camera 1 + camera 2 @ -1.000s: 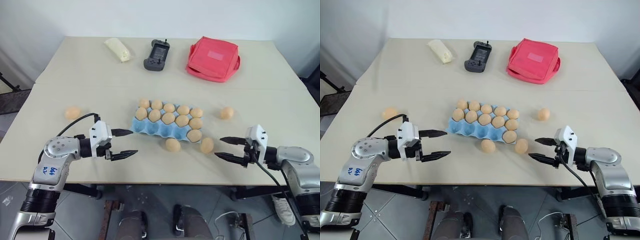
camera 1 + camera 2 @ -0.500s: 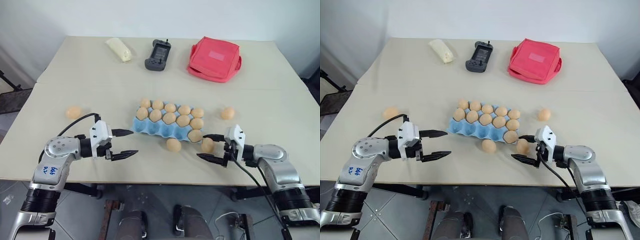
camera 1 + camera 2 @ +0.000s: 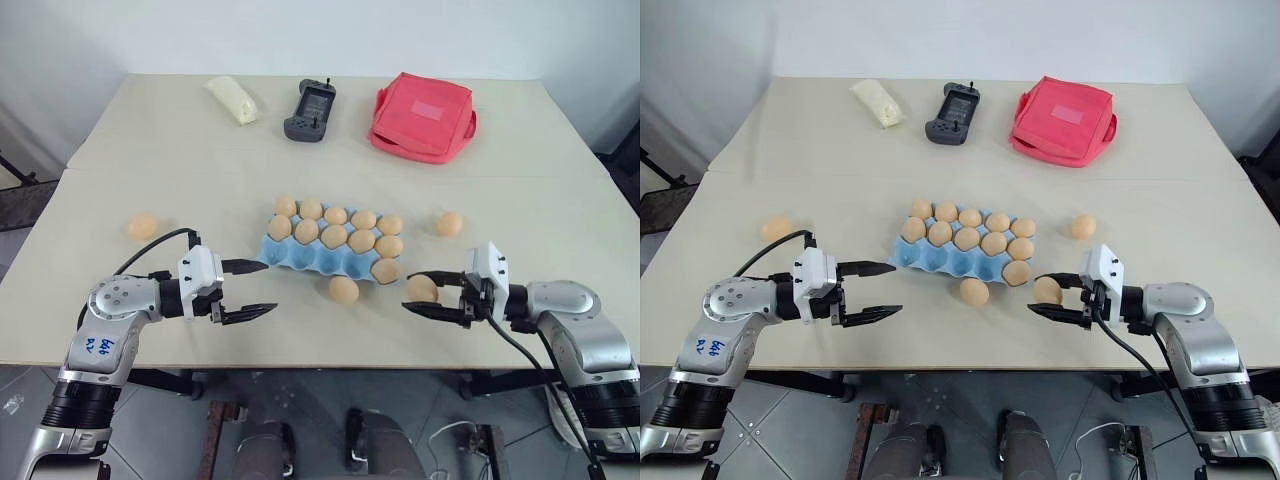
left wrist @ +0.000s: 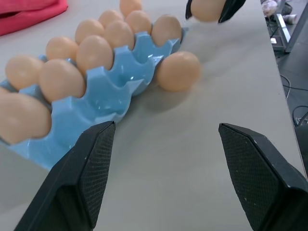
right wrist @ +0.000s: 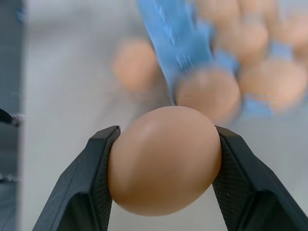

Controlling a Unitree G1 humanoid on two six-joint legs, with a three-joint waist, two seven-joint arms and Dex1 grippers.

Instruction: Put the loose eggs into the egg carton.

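Since a second ago your right claw [image 3: 428,297] has swung in and clamped an egg [image 5: 163,159] beside the egg carton [image 3: 310,256], left claw [image 3: 248,290] gaping empty; eleven cups filled, three loose eggs remain on the desk [image 3: 300,150].

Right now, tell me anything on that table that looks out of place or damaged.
Nothing looks damaged. Three eggs lie outside the egg carton: one in front of it, one far left, one to its right. The right gripper holds a fourth.
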